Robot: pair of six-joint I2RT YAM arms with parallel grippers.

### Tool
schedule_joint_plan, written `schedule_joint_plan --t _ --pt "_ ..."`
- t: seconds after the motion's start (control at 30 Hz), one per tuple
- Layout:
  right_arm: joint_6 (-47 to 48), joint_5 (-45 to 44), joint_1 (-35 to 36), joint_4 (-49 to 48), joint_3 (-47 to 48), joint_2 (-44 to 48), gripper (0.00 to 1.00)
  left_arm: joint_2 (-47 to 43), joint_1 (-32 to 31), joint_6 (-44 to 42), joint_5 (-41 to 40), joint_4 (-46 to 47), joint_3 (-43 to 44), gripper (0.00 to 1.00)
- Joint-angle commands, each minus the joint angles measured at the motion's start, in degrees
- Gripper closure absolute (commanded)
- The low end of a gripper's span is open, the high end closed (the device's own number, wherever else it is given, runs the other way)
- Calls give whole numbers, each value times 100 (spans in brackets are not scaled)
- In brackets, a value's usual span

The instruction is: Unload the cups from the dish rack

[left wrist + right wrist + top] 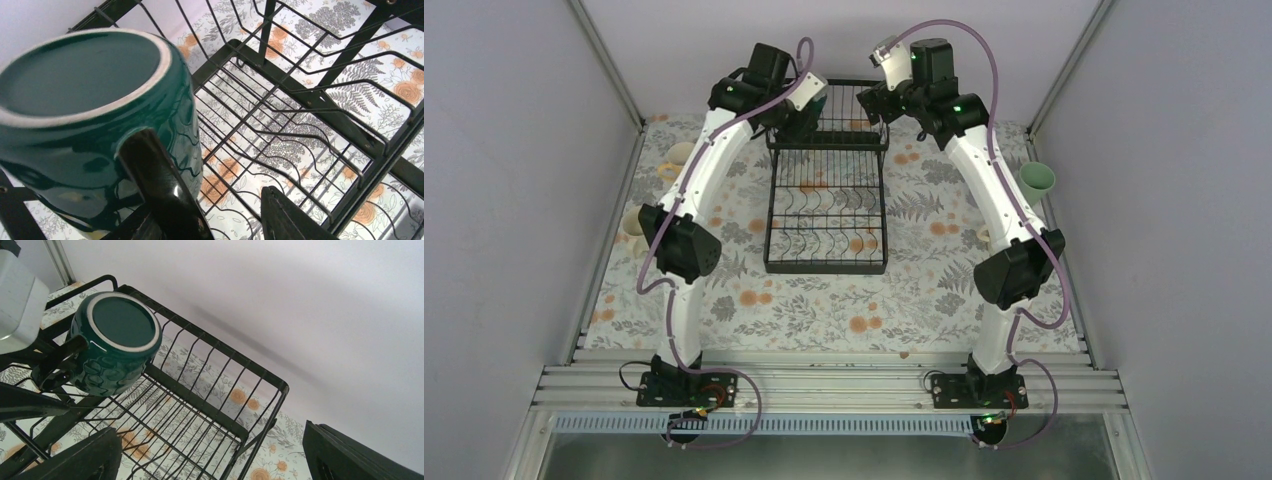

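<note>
- The left hand [225,217] is partly open and closing. One black finger [155,185] is beside the dark handle of a dark green glazed ceramic mug [85,100], and the other stands apart over bare wires. The handle is between them, but the mug is not gripped.
- The hand seems set this way to pinch the mug by its handle.
- The mug sits upside down, its pale-ringed base up, in the left corner of the raised basket of the black wire dish rack [310,95], probably so that it drains.
- The right hand [215,460] is spread wide and holds nothing. It hovers at the basket's right side, apart from the mug, likely waiting.
- Around the rack is the floral-patterned surface [824,310].
- Count: one mug in the rack, and the slotted tray holds none.
- Count on the surface: two pale cups at the left edge, one farther [676,155] and one nearer [631,222], and one mint green tumbler [1037,178] at the right edge.
- A fourth pale shape [984,237] shows beside the right arm, too hidden to name.
</note>
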State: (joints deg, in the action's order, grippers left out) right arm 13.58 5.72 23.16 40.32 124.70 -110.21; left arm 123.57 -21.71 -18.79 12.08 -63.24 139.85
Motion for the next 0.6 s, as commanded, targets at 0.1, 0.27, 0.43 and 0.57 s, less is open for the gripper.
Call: schedule_joint_plan --t 0.1,0.27,0.43,0.57 --pt "-62 151 -48 -125 -141 38 8 155 -105 58 -434 40 108 70" --pt "-75 226 -48 -111 -161 15 8 49 -173 7 -612 55 52 84" --pt "-77 271 -48 -106 -139 39 8 49 -177 -34 -759 64 38 96" --pt "-66 281 -57 -119 -189 78 8 105 -189 -106 -822 54 56 98"
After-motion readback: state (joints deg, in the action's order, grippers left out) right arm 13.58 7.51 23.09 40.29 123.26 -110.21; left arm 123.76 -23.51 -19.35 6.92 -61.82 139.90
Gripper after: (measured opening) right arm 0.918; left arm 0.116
